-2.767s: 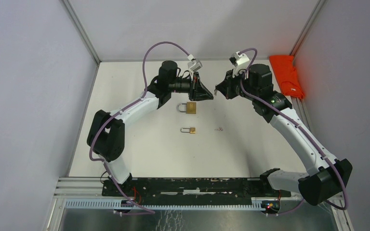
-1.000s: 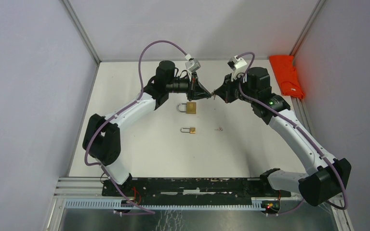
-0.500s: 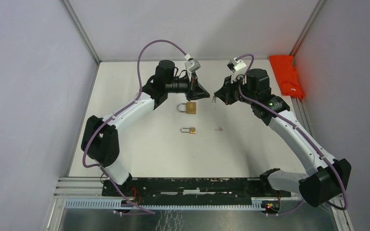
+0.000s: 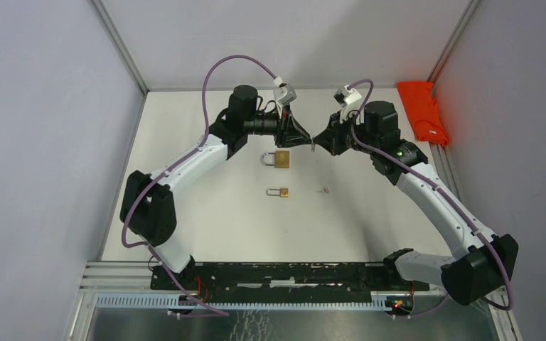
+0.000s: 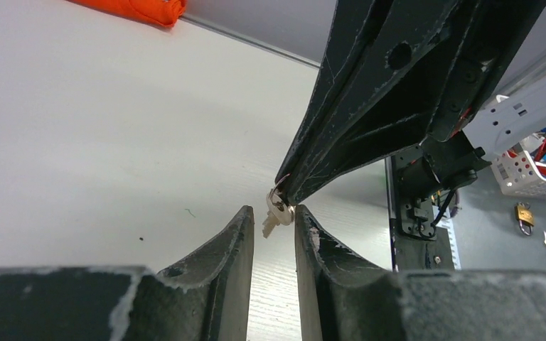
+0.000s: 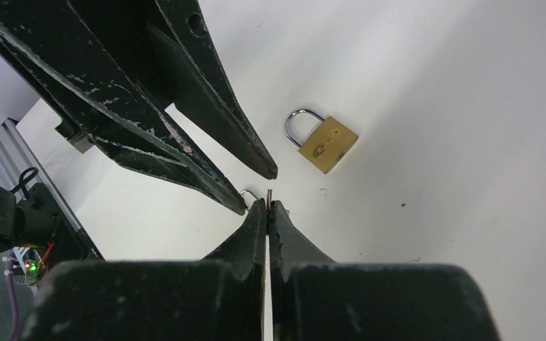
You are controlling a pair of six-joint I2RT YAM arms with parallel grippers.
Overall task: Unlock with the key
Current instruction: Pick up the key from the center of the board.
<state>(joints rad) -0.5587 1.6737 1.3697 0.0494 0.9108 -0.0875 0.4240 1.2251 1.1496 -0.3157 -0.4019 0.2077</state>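
Observation:
My right gripper (image 4: 317,141) is shut on a small silver key (image 5: 276,215) and holds it in the air above the back of the table. In the right wrist view the key (image 6: 268,193) shows as a thin sliver between the closed tips, a small padlock's shackle beside them. My left gripper (image 4: 304,139) faces it tip to tip and is open. Its fingertips (image 5: 247,213) stand on either side of the key with a gap. A large brass padlock (image 4: 280,159) lies flat on the table below, also in the right wrist view (image 6: 327,144). A smaller brass padlock (image 4: 282,192) lies nearer.
An orange cloth (image 4: 424,111) lies at the back right edge of the table. Small keys lie right of the small padlock. White walls enclose the table on three sides.
The two grippers have come together, tip to tip. The left gripper's jaws have opened slightly and now stand around the key held by the right gripper. The padlocks have not moved.

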